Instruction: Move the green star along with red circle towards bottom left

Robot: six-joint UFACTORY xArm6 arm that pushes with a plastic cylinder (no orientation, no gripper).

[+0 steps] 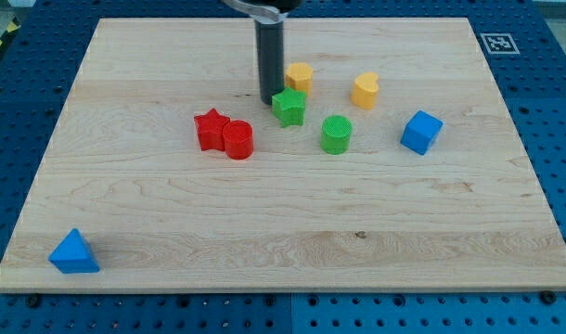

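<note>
The green star (pixel 289 107) lies a little above the board's middle. The red circle (pixel 237 140) lies down and to its left, touching the red star (pixel 211 129) on its left side. My tip (pixel 268 100) rests on the board just left of the green star, touching or nearly touching its upper left edge. The dark rod rises straight up out of the view's top.
A yellow hexagon (pixel 299 76) sits just above the green star. A yellow heart (pixel 365 90) is to the right, a green cylinder (pixel 336 134) lower right, a blue cube (pixel 420 132) further right. A blue triangle (pixel 74 252) lies at the board's (pixel 283 250) bottom left corner.
</note>
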